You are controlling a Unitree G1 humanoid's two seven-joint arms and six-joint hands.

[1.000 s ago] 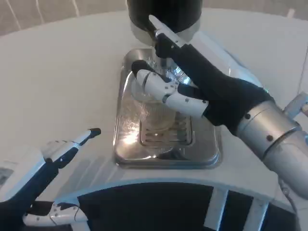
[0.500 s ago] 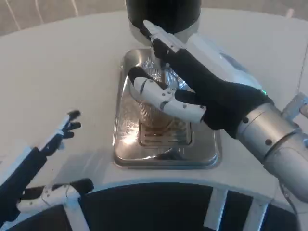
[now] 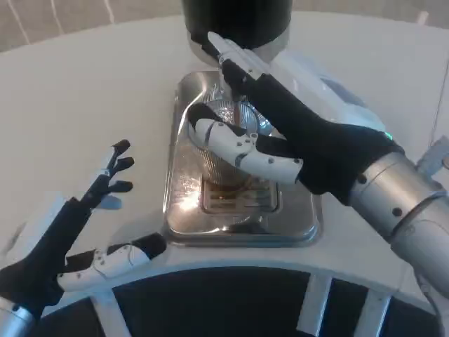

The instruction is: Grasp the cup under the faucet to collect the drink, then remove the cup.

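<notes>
One clear cup [image 3: 223, 151] stands on the steel drip tray [image 3: 309, 210] at twelve o'clock, under the dark dispenser [image 3: 235, 21], and the right hand [image 3: 280, 130] is spread above it, at the tap, so the grasp and removal seem left to do. Whether drink is flowing cannot be told. At eight o'clock the left hand [image 3: 77, 232] hovers spread and holding nothing over the white table [image 3: 91, 91], whose far edge meets a pale wall at eleven o'clock.
</notes>
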